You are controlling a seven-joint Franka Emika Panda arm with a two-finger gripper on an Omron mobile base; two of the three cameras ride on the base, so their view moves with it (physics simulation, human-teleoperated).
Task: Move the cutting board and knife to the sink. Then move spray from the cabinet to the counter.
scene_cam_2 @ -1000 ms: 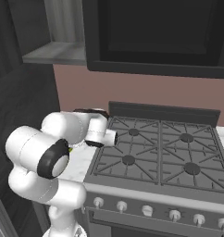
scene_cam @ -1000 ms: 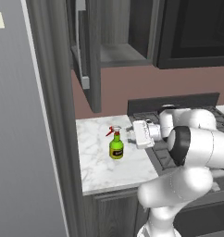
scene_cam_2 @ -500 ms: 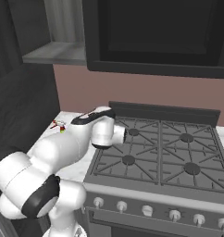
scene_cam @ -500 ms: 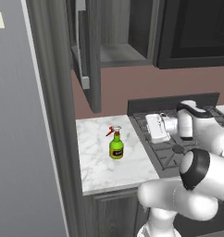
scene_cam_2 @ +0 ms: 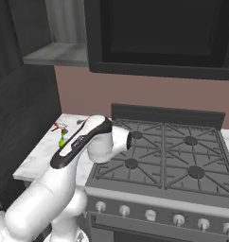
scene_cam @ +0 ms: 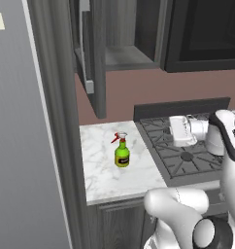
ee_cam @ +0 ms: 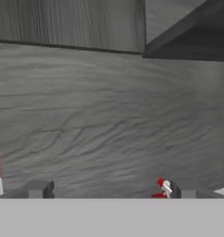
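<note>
The lime-green spray (scene_cam: 122, 153) stands upright on the white marble counter (scene_cam: 102, 175), apart from my hand. My gripper (scene_cam: 174, 131) hovers to its right over the stovetop's left burners and points left toward the bottle. In the hand view the gripper (ee_cam: 109, 192) is open with nothing between its fingertips (ee_cam: 40, 189), and the spray's red-and-white nozzle (ee_cam: 164, 187) peeks up beside the right tip. From the right base view my arm partly hides the spray (scene_cam_2: 62, 137). The cabinet (scene_cam: 124, 53) above the counter stands open, its shelf bare. The cutting board, knife and sink are out of view.
A black gas stovetop (scene_cam_2: 173, 151) fills the space right of the counter, under a black microwave-like unit (scene_cam_2: 159, 38). The open cabinet door (scene_cam: 90, 58) hangs over the counter's back edge. A tall dark grey panel (scene_cam: 56, 97) walls in the counter's left side.
My hand has pulled away from the spray and swung right, out over the stovetop. The spray stays where it stood on the counter. The jaws remain open.
</note>
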